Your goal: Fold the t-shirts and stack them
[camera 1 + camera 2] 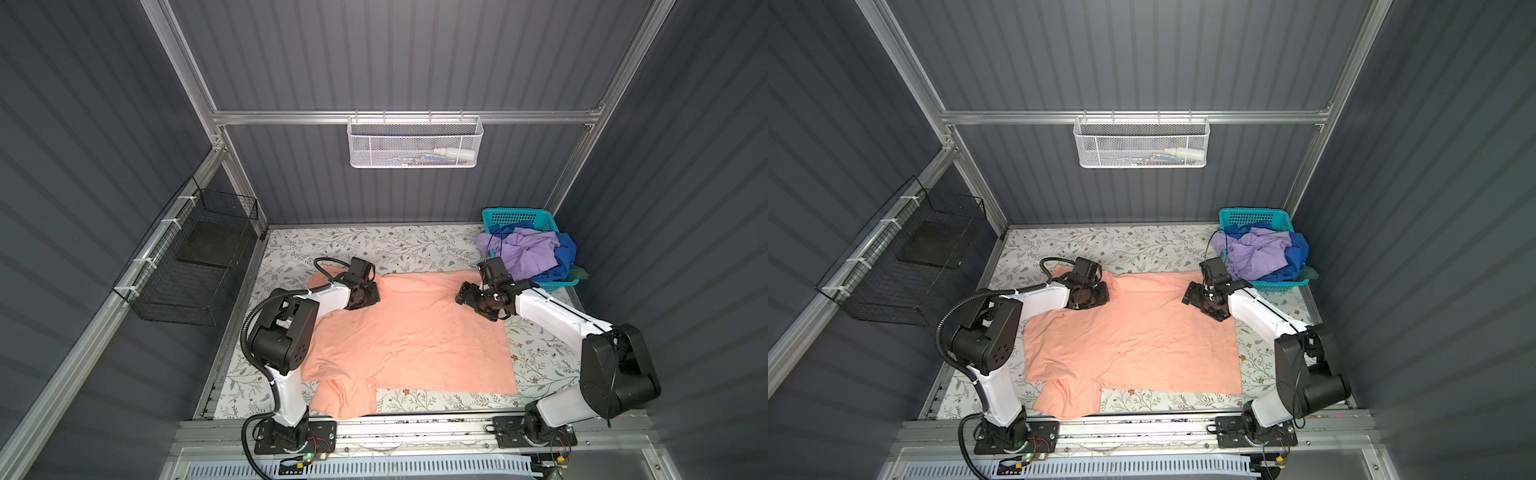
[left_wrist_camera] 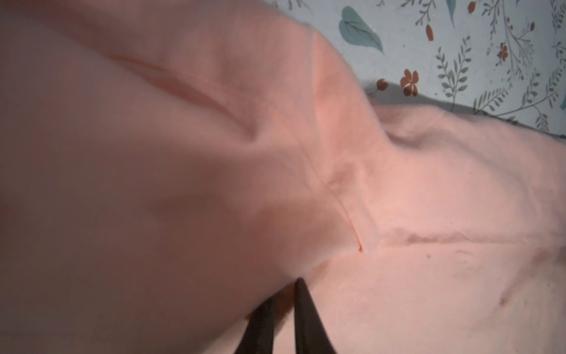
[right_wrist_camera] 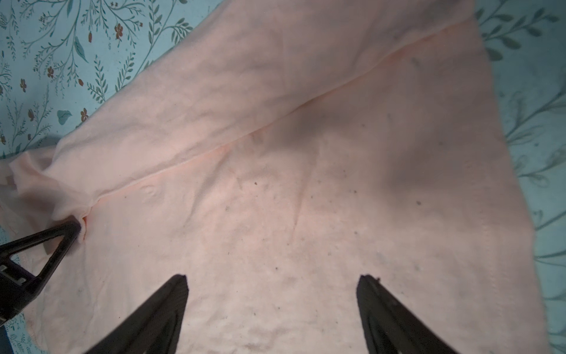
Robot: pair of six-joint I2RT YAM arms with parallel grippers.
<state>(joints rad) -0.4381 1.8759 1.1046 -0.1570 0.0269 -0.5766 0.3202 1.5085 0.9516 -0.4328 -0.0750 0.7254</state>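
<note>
Floral table cover (image 1: 415, 245) lies under everything, inside grey ribbed walls. Spread flat on it is the peach t-shirt (image 1: 415, 340), plain side up, with one sleeve trailing off its near left edge.

My left gripper (image 2: 286, 291) sits at the shirt's far left corner. Its fingers (image 2: 306, 315) are almost together, with a pinch of peach cloth between them by the sleeve seam, and the cloth rises in a fold beside them. My right gripper (image 3: 272, 282) hangs over the shirt's far right part, jaws wide apart with nothing between them.

Just past the shirt's far right corner stands the teal basket (image 1: 515, 214). It is heaped with a lavender t-shirt (image 1: 528, 249), a blue t-shirt (image 1: 565, 253) and a dark green t-shirt (image 1: 579, 273).

Beyond the shirt's far edge, a white mesh basket (image 1: 415, 143) hangs on the wall rail. The bottle label inside is too small to read.
</note>
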